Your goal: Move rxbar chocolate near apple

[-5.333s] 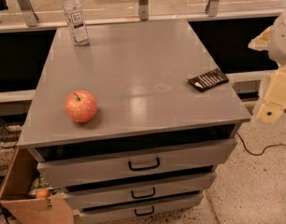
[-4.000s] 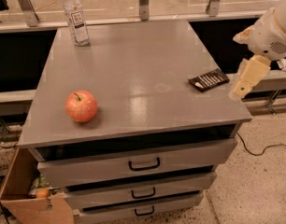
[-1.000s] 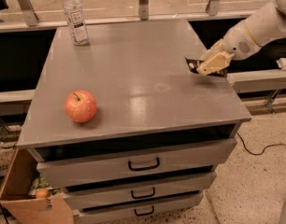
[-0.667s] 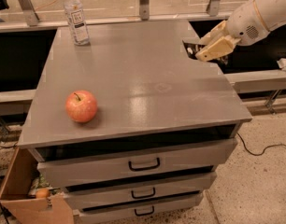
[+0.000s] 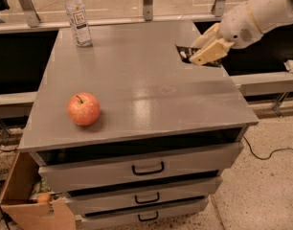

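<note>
Cardboard box point(image 5: 17, 195) stands open at the lower left, beside the cabinet base, with a small orange fruit point(image 5: 43, 198) inside. Three grey drawers point(image 5: 108, 174) with dark handles front the cabinet; all appear closed. On the grey cabinet top point(image 5: 151, 95), the apple point(image 5: 84, 109) sits upright near the front left corner, stem up. A black cable point(image 5: 267, 153) lies on the floor to the right. Farther back, at the right edge of the top, the gripper point(image 5: 194, 53) is closed on the rxbar chocolate point(image 5: 183, 53), pinching the black bar between its cream fingers, well apart from the apple. The bar clears the surface. The white arm point(image 5: 261, 11) enters from the upper right. A water bottle point(image 5: 78, 18) stands upright at the rear left corner
</note>
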Robot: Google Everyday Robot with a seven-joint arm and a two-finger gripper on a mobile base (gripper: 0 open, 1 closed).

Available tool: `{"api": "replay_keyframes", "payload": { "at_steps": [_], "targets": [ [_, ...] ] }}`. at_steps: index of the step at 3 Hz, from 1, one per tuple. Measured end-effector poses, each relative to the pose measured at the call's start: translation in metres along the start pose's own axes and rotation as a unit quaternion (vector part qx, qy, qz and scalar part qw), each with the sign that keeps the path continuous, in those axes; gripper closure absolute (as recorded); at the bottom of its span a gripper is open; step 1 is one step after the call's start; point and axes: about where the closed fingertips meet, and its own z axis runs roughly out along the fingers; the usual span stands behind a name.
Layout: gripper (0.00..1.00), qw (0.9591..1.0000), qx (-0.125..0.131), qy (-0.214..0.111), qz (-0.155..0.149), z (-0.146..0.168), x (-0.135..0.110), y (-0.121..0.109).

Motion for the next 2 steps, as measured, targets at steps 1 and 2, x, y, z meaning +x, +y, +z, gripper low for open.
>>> {"api": "replay_keyframes", "payload": {
  "at_steps": [1, 2],
  "targets": [
    [1.00, 0.9985, -0.032, -0.015, -0.042, 0.037, -0.035, 0.023],
    [1.00, 0.9946, -0.072, -0.024, -0.071, 0.076, -0.057, 0.049]
  ]
}}
